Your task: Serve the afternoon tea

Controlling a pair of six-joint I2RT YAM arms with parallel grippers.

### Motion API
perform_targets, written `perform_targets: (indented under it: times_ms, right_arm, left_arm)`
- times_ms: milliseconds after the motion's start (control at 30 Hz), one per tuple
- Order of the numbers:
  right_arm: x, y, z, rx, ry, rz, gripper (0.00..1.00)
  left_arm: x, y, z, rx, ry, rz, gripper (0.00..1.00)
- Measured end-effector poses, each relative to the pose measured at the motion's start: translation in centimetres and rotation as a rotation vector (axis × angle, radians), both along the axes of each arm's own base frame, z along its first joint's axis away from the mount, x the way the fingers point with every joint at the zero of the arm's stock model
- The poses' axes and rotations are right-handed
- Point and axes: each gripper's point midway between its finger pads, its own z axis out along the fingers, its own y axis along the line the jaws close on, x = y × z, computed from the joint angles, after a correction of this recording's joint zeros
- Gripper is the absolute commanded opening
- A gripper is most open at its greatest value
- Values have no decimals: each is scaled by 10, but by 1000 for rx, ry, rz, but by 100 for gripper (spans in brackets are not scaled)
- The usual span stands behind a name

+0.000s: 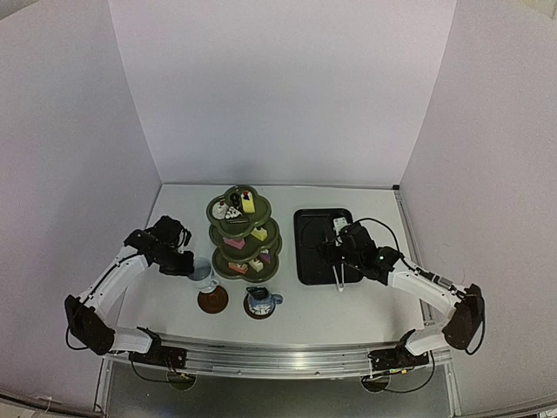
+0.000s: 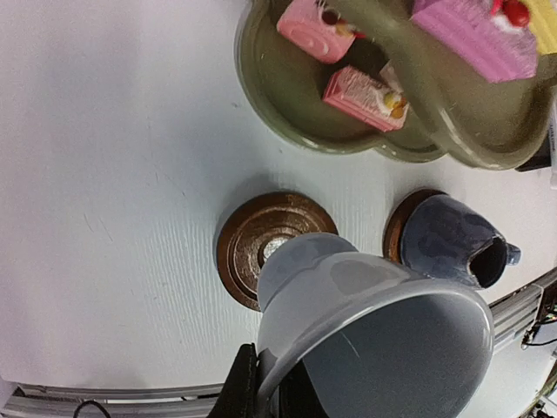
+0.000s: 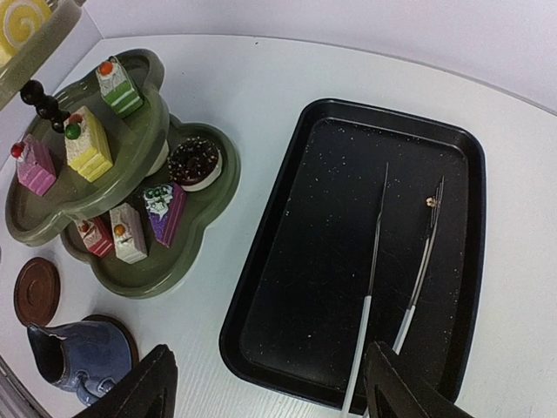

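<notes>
The left gripper (image 1: 179, 260) is pinched shut on the rim of a glossy grey cup (image 2: 374, 340); the cup is tilted, its wide mouth toward the wrist camera and its narrower base toward a bare round brown coaster (image 2: 261, 248) with ringed grooves, near the front of the white surface (image 2: 113, 174); a blue cup (image 2: 448, 239) stands on the second coaster (image 2: 396, 228) just beside; behind them the olive scalloped stand (image 3: 139, 283) carries small cakes (image 3: 87, 144) on its tiers; the right gripper (image 3: 270, 370) hangs spread above a black speckled tray (image 3: 322, 261) holding thin metal tongs (image 3: 376, 244), which lie lengthwise along it.
</notes>
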Motion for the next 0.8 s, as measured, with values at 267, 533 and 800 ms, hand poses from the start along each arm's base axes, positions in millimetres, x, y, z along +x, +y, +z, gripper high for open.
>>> perform_targets:
  times_ms: [267, 533, 800]
  right_arm:
    - [-13, -12, 2, 3, -14, 6, 72]
    - [-24, -22, 11, 23, -42, 4, 72]
    - [-25, -24, 12, 18, -48, 10, 71]
  left_arm:
    - [-32, -6, -52, 56, 120, 102, 0]
    - [-29, -15, -65, 39, 75, 159, 0]
    - [-20, -12, -75, 39, 32, 212, 0]
